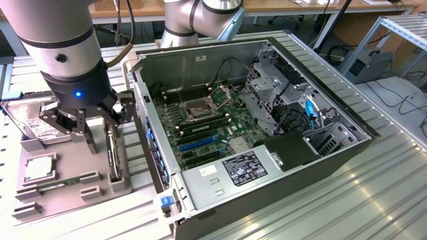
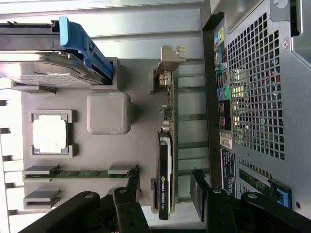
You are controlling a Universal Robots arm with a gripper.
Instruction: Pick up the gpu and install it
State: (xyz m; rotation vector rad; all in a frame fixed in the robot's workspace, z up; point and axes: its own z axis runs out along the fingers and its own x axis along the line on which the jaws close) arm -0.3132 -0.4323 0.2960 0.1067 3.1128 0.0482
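The gripper [image 2: 165, 178] stands wide open, one finger on each side of the gpu [image 2: 164, 145]. The card sits on edge in the grey parts tray [image 2: 141, 109], just beside the computer case [image 2: 252, 97]. If the jaws close off-centre, they could tilt the thin card in its slot (it looks loosely held). Its label seems to read NVIDIA; the case stickers are illegible.

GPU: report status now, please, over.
End effector open, above gpu. Gpu on edge in tray slot, not gripped. Case close beside it.
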